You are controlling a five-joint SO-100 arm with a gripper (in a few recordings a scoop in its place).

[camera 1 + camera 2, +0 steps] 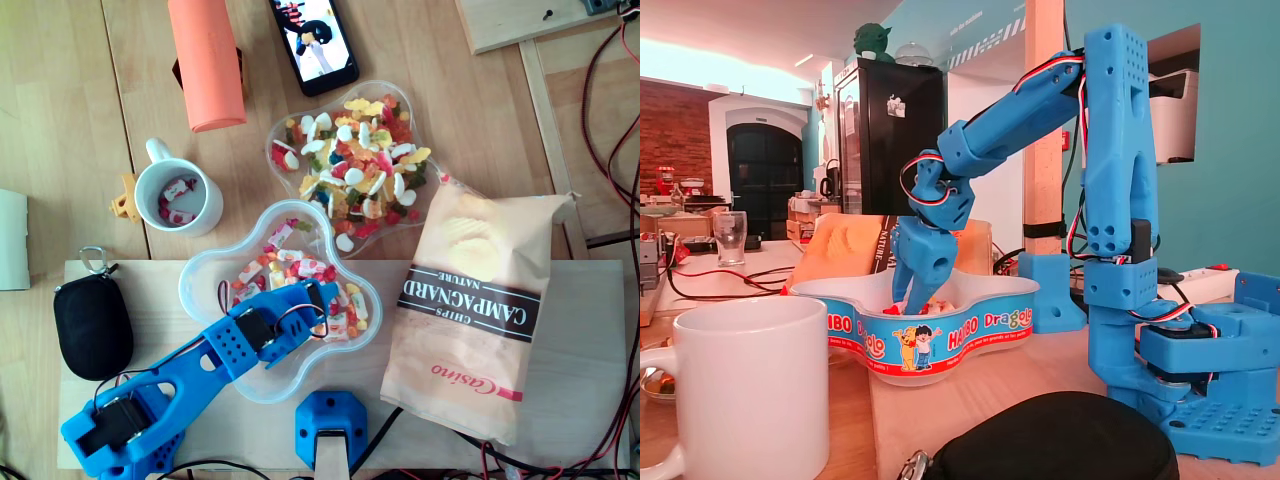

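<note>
The little pink-and-white wrapped sweets [268,262] are heaped in the clear, clover-shaped plastic tub [200,290] with the blue printed band, which sits on the pale wooden worktop [570,290] right in front of my base. My blue pincer [322,298] is angled down into that tub. In the fixed view its tips [915,296] drop below the rim and into the pile, so the sweets are directly under and around them, touching.

In the overhead view most of the heap lies up and to the left of my tips, with a thinner scatter to the right. The sweets point every which way, so there's no common long axis to line up with. The pincer is part open, but the rim and the sweets hide my fingertips, so I honestly can't tell whether there's a sweet in it.

Going outward, a white ceramic mug [180,197] with a few of the same sweets in it stands just past the tub's upper-left lobe. A second clear tub [275,150] of mixed gummies touches mine at the top. A beige crisp bag [480,320] lies to the right, and a black zip pouch [92,325] to the left.
</note>
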